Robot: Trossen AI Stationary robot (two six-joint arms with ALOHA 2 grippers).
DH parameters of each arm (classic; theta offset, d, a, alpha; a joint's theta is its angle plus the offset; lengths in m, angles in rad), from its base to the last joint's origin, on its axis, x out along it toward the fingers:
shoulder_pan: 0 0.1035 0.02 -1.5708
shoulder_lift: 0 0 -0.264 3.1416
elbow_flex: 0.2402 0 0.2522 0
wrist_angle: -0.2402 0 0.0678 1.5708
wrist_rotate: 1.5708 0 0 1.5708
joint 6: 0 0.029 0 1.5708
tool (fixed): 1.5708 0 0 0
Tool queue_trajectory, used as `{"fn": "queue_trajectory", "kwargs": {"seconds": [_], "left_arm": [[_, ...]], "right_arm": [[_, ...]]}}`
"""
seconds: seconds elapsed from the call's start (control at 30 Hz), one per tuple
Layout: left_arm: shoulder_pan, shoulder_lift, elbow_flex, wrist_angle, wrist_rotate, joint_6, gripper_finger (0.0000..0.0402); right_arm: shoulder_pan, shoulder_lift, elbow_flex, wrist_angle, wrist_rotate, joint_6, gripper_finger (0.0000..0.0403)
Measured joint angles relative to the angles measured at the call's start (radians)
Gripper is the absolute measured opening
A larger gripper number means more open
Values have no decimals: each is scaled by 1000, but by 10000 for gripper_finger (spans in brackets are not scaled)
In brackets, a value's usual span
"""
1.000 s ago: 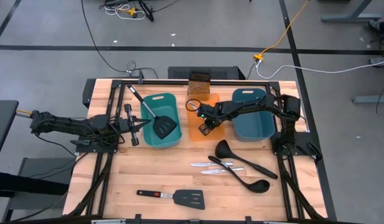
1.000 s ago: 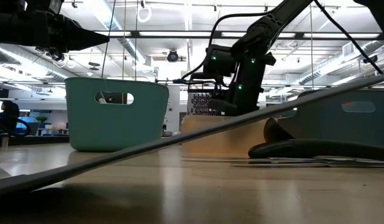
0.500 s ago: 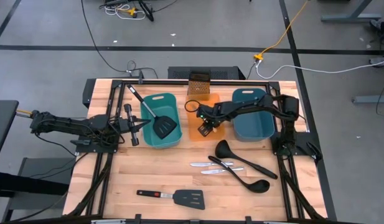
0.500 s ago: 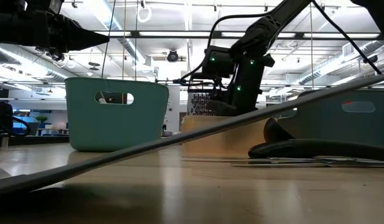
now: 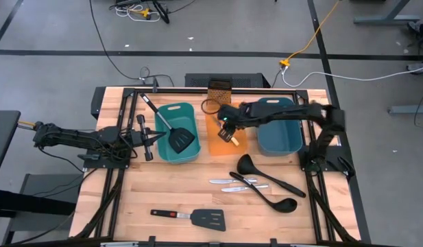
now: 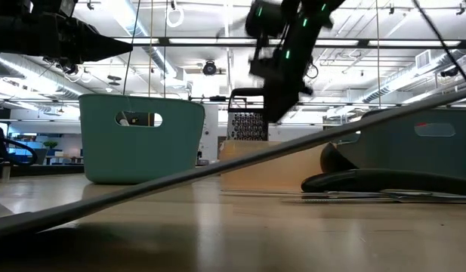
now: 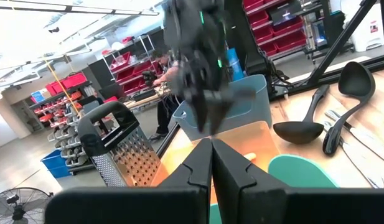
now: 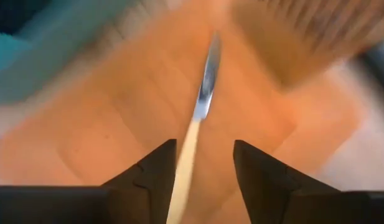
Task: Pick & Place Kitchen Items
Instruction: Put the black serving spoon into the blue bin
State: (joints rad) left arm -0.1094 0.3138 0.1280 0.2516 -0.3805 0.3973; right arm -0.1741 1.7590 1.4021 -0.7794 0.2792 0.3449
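Observation:
My right gripper (image 5: 225,124) hangs open above the orange tray (image 5: 216,145), touching nothing. Below it the small yellow-handled knife (image 5: 232,136) lies flat on the tray floor; in the right wrist view the knife (image 8: 204,93) shows between my open fingers, well under them. My left gripper (image 5: 155,137) is shut and empty, beside the left teal tub (image 5: 164,152). A black slotted spatula (image 5: 178,139) lies in that tub, its handle (image 5: 149,104) leaning over the far rim. Two ladles (image 5: 269,180), two silver knives (image 5: 232,184) and the red-marked spatula (image 5: 192,217) lie on the table.
A brownish box grater (image 5: 219,92) stands just beyond the orange tray. The right teal tub (image 5: 288,146) stands to the tray's right, under my right arm. In the left wrist view a person (image 7: 162,93) shows in the room beyond the table.
My right gripper has risen from low over the orange tray and moved toward the table's far edge. The yellow-handled knife now shows lying in the tray below it.

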Motion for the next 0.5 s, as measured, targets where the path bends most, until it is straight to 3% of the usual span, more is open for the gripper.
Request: {"fn": "queue_trajectory", "kwargs": {"seconds": [0.1, 0.27, 0.5], "left_arm": [[0, 0, 0, 0, 0, 0, 16], [0, 0, 0, 0, 0, 0, 16], [0, 0, 0, 0, 0, -1, 16]], "right_arm": [[26, -112, 0, 61, -5, -174, 157], [69, -332, 2, 199, -154, -433, 108], [78, -609, 3, 221, -288, -575, 8]]}}
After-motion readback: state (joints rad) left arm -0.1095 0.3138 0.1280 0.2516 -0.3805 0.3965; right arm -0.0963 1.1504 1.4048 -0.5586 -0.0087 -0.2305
